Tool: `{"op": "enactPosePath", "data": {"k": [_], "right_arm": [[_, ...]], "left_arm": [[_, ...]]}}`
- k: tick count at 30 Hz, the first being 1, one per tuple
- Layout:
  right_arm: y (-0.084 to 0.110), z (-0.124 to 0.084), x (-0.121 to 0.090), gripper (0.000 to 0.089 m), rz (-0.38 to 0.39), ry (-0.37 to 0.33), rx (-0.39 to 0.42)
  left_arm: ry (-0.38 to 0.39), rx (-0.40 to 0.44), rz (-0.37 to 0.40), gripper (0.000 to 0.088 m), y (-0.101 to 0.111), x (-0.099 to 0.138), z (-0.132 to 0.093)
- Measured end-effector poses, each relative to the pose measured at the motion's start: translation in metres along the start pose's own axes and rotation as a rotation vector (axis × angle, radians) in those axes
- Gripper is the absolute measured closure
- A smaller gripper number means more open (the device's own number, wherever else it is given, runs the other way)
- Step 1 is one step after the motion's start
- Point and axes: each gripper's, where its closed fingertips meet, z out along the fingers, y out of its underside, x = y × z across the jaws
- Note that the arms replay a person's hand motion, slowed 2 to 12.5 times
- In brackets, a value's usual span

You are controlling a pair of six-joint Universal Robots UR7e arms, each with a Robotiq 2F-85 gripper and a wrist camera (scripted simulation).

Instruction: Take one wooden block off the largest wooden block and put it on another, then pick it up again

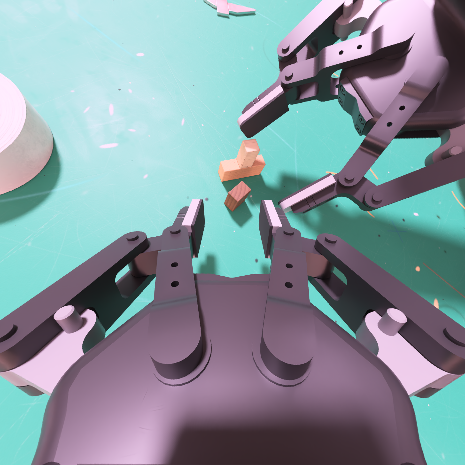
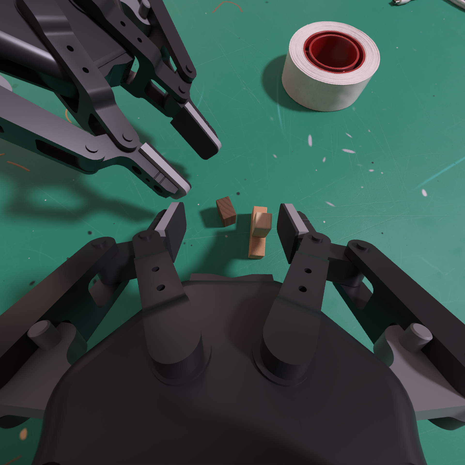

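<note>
A long pale wooden block (image 1: pixel 232 170) (image 2: pixel 257 247) lies flat on the green mat. A shorter pale block (image 1: pixel 247 153) (image 2: pixel 263 224) stands upright on its top. A small dark brown block (image 1: pixel 237 195) (image 2: pixel 225 210) rests on the mat beside them, apart from both. My left gripper (image 1: pixel 231 214) is open and empty, above the mat just short of the brown block. My right gripper (image 2: pixel 231 221) is open and empty, its fingers straddling both the brown block and the stacked pair from above. It also shows in the left wrist view (image 1: pixel 264 163).
A white tape roll (image 2: pixel 331 66) with a red core stands on the mat beyond the blocks; it shows at the left edge of the left wrist view (image 1: pixel 22 141). Flat pale pieces (image 1: pixel 230 7) lie at the far edge. The left gripper's fingers (image 2: pixel 176 163) hang close beside the right one.
</note>
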Motion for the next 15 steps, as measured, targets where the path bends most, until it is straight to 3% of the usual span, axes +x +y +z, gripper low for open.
{"op": "enactPosePath", "data": {"k": [9,15], "right_arm": [[-0.0001,0.004,-0.0025,0.0234,-0.039,0.007,-0.019],[0.0006,0.0069,-0.0013,0.0235,-0.047,0.022,-0.034]], "left_arm": [[0.011,-0.016,0.016,0.0479,0.0009,0.002,0.0025],[0.003,-0.035,0.033,0.0527,0.0024,0.0007,0.0035]]}}
